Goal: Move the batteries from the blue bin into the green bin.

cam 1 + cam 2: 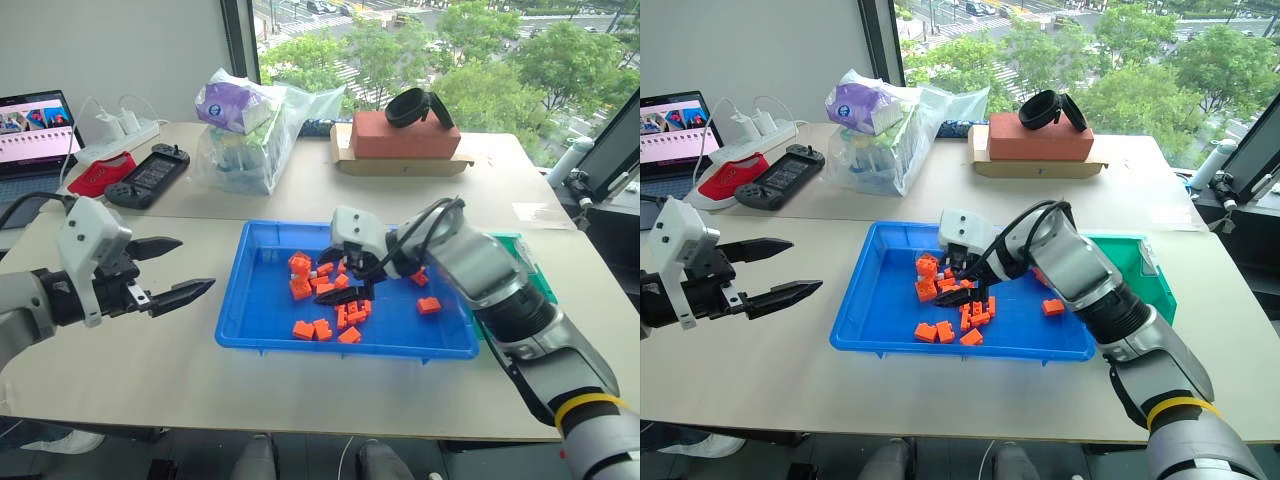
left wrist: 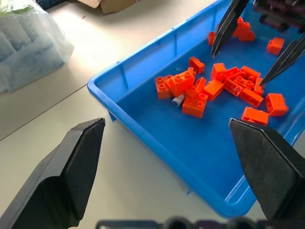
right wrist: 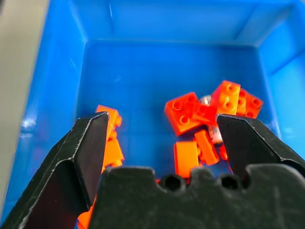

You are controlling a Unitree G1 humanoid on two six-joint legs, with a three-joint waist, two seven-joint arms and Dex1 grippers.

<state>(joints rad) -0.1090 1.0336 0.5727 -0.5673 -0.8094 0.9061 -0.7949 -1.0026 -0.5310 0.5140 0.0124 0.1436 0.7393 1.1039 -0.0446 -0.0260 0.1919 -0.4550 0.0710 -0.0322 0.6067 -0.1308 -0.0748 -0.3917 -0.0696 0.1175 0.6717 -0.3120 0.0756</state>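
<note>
— One battery (image 2: 178,100) I can see for sure, small and grey, lying in the blue bin (image 1: 262,340) against the orange blocks (image 1: 345,300). Maybe a second (half hidden) beside it.

— And the green bin (image 1: 1145,262)?

— It stands just beside the blue one, but its inside is hidden, so I cannot count what is moved.

— The tools?

— The right tool (image 1: 343,275) hangs spread over the blocks, holding nothing. The left tool (image 1: 172,270) is spread too, above the surface (image 1: 150,350). So picking remains, I judge.
</note>
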